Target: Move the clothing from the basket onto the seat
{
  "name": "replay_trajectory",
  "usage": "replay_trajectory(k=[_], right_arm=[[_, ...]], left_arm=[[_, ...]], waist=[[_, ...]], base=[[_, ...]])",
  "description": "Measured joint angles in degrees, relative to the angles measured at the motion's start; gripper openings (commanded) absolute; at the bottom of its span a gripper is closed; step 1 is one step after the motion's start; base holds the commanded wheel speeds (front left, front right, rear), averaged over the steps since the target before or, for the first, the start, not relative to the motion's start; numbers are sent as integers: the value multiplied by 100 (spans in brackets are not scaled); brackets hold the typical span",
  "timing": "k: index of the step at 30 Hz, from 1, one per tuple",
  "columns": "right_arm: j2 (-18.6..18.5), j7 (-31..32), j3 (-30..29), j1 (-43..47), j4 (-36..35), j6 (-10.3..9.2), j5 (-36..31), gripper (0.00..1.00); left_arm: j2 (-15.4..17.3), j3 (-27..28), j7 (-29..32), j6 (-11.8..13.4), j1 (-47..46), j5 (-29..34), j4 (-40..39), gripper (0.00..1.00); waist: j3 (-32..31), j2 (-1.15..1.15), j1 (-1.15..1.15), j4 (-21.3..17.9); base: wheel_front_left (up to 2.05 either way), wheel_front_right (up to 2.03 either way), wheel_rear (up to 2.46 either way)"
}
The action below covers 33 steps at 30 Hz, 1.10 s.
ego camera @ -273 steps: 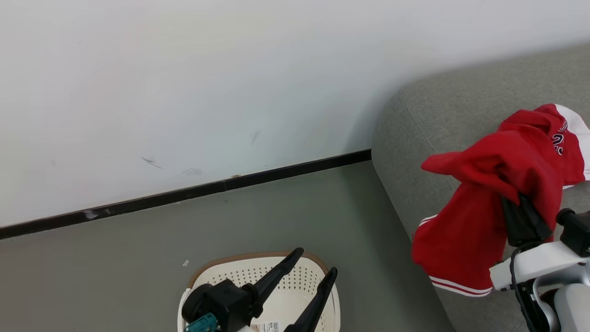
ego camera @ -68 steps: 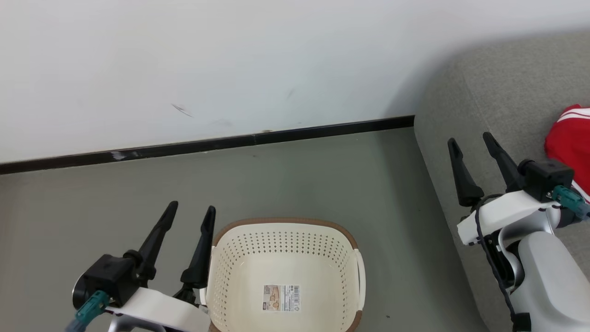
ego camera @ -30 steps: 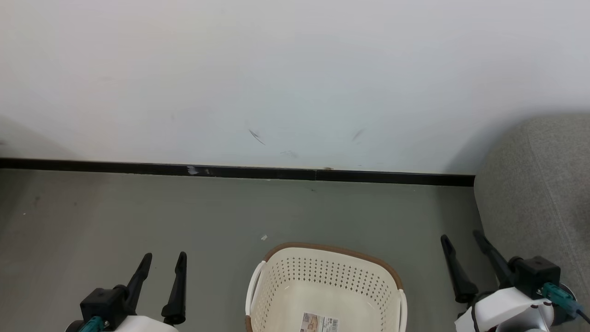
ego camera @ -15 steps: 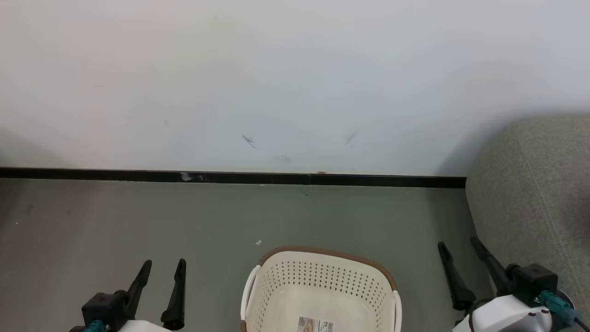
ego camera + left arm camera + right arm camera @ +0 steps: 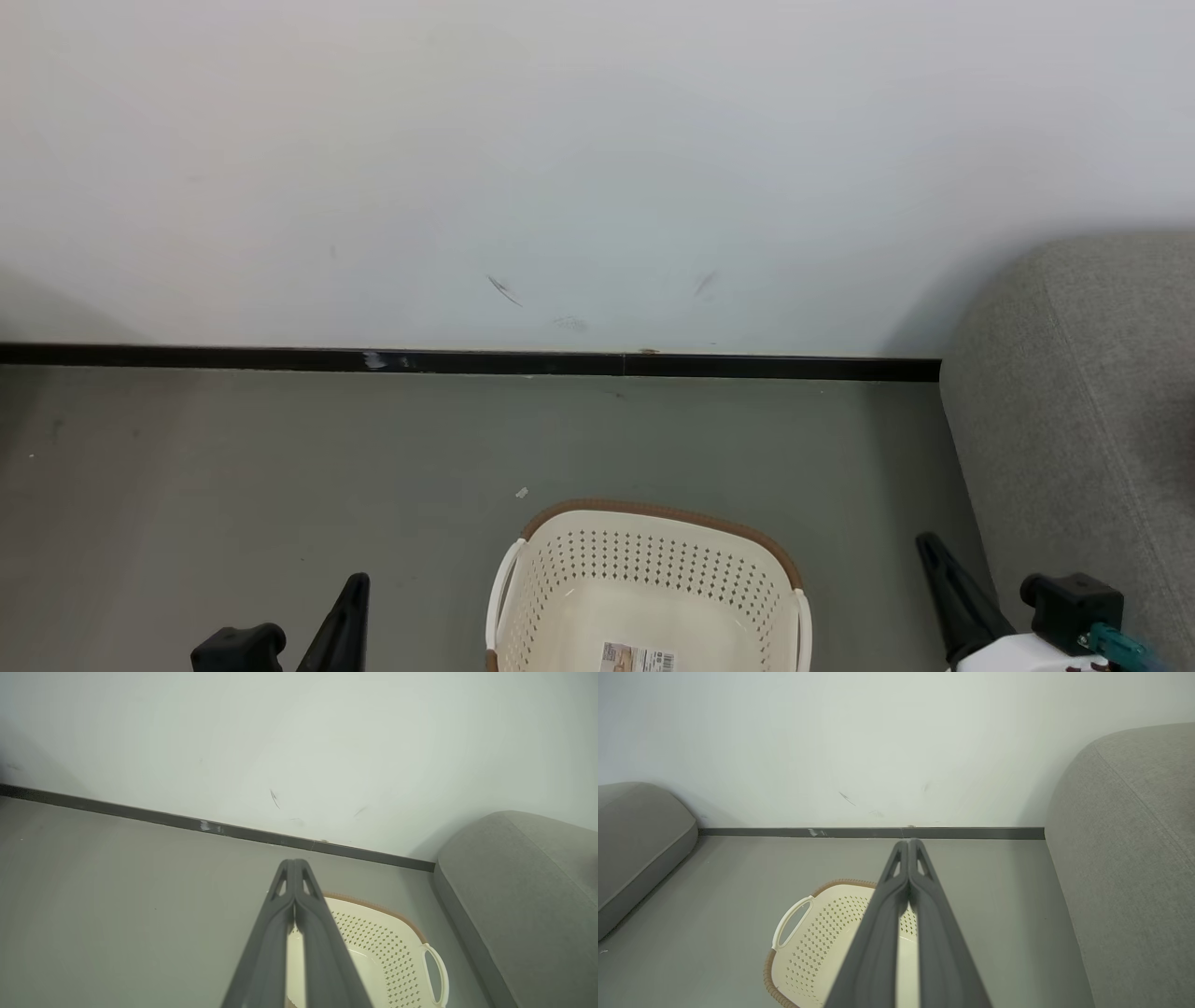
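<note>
Both end effectors are closed, fingers pressed flat together: my left end effector [image 5: 294,862] and my right end effector [image 5: 908,841]. At my right rises the grey seat [image 5: 1074,420]. Near it, on the floor [image 5: 233,467], stands the cream basket [image 5: 653,511], with a paper label [image 5: 638,656] on its bottom.

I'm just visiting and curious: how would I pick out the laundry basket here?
Find the white wall with black skirting and the big grey sofa at the right. On the grey floor left of the sofa stands the basket. Unlike its grey surroundings it is cream, perforated, brown-rimmed, with a paper label inside.
</note>
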Motion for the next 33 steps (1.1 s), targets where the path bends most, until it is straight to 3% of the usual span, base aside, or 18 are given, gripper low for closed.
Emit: replay_trajectory(k=[15,33], right_arm=[[3,383,-211,-46,74,-1,1486,0],[5,767,-337,-172,54,-1,2896,0]], left_arm=[[-138,331,263,-204,-2,-914,5,0],[-246,778,567,-437,-4,-1904,9,0]], waist=[[3,0,7,-68],[-42,0,89,-273]], base=[[0,0,0],[0,0,0]])
